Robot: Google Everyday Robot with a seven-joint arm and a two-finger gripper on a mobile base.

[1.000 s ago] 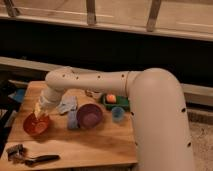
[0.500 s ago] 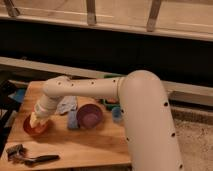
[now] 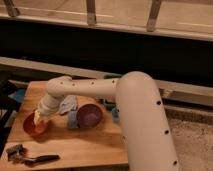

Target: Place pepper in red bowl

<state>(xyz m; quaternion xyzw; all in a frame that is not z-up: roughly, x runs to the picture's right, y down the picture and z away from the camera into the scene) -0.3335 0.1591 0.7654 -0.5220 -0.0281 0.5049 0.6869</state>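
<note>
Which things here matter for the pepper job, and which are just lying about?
Job: red bowl; gripper over that bowl. I cannot make out the pepper.

Lying about: purple bowl; grey cloth; dark tool at the table's front edge.

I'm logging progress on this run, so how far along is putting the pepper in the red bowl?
The reach looks done: the gripper sits right over the red bowl at the left end of the wooden table, beside the purple bowl. The delivery itself is in hand. The pepper cannot be made out, so a release is unconfirmed. Left: confirm it lies in the bowl and pull the arm away.
</note>
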